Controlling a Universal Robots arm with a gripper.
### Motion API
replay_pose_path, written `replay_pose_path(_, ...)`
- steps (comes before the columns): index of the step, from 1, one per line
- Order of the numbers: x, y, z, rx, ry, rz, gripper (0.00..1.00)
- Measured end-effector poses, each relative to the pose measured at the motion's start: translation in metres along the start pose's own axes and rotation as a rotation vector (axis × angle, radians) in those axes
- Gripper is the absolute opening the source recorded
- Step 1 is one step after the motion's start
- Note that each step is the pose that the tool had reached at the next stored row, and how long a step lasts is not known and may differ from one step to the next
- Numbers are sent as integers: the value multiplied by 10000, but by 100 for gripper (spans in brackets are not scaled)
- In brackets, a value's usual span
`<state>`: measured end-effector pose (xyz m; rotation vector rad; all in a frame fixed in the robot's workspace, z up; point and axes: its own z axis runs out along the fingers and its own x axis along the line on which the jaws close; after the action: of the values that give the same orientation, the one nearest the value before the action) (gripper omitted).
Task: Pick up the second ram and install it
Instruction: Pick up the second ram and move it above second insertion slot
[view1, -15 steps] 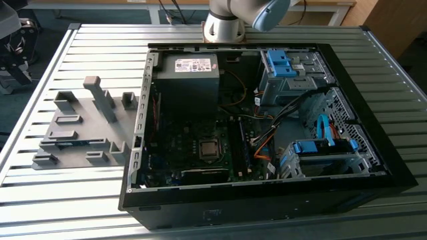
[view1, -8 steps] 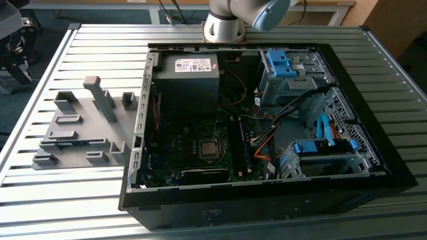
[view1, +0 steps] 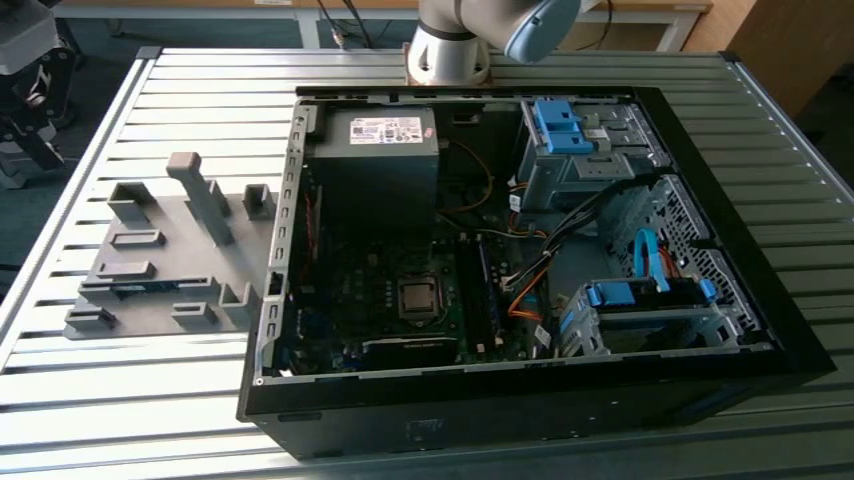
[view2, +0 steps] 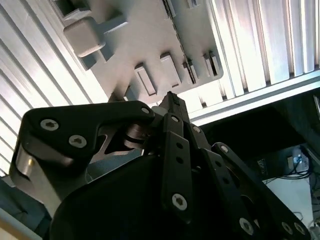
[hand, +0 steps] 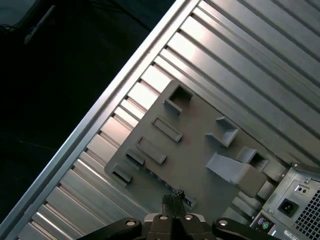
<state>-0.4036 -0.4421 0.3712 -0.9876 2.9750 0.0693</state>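
Black gripper (hand: 173, 200), slotted grey holder (hand: 197, 150)

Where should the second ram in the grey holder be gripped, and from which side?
Probably across its two flat faces near mid-length, coming from above: the second ram seems to stand on edge, set low in the grey holder, so its top edge is the free part.

exterior view high, looking down on case (view1: 534, 410), holder plate (view1: 180, 268); both wrist views look past claw (hand: 172, 199) at plate.
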Motion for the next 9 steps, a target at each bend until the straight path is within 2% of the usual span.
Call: replay_pose_path(9,0,0,0,-24,48,-1199,11)
